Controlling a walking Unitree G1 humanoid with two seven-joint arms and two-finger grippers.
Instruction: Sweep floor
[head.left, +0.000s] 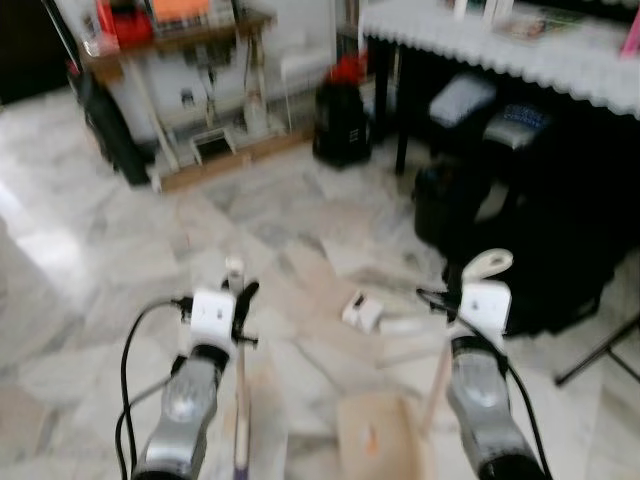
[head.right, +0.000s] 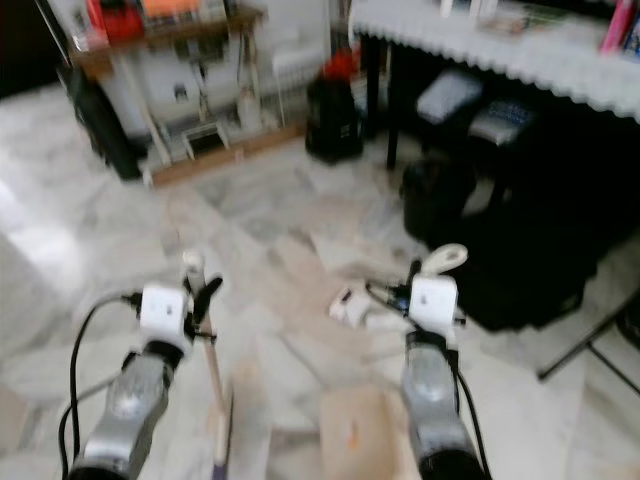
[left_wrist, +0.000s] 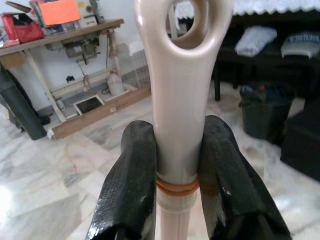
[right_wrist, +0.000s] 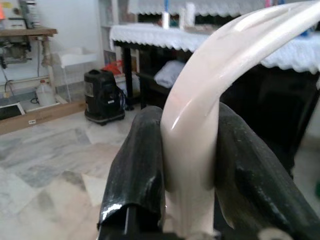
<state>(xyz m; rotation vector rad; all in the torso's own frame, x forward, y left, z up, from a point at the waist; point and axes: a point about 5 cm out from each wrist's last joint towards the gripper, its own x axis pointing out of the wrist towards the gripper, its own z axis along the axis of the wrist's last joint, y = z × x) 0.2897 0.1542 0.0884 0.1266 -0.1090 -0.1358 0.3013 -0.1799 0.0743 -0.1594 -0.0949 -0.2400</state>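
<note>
Marble floor (head.left: 120, 300), grey-white veined, head views blurred. Wooden shelf unit (head.left: 190, 60) at the far wall with clutter on it, a black bin-like thing (head.left: 343, 122) beside it, and a counter (head.left: 520, 50) with a white lace-edged cloth on the robot's right, dark bags below.

Left claw (left_wrist: 177, 165) is clamped on the broom handle (left_wrist: 180, 100), cream plastic, just under its hanging-loop end; both black fingers (left_wrist: 132, 185) press the shaft, orange band at the grip. In the head view the handle (head.left: 238, 370) runs down beside the left arm toward the floor.

Right claw (right_wrist: 192, 165) is clamped on the dustpan handle (right_wrist: 210, 85), cream, curved at the top, fingers (right_wrist: 137, 170) tight on each side. The dustpan pan (head.left: 378, 432), tan, sits on the floor between the two arms, near the bottom of the view.

Small white object (head.left: 362, 312) lies on the floor ahead of the pan, between the claws; too blurred to identify.
</note>
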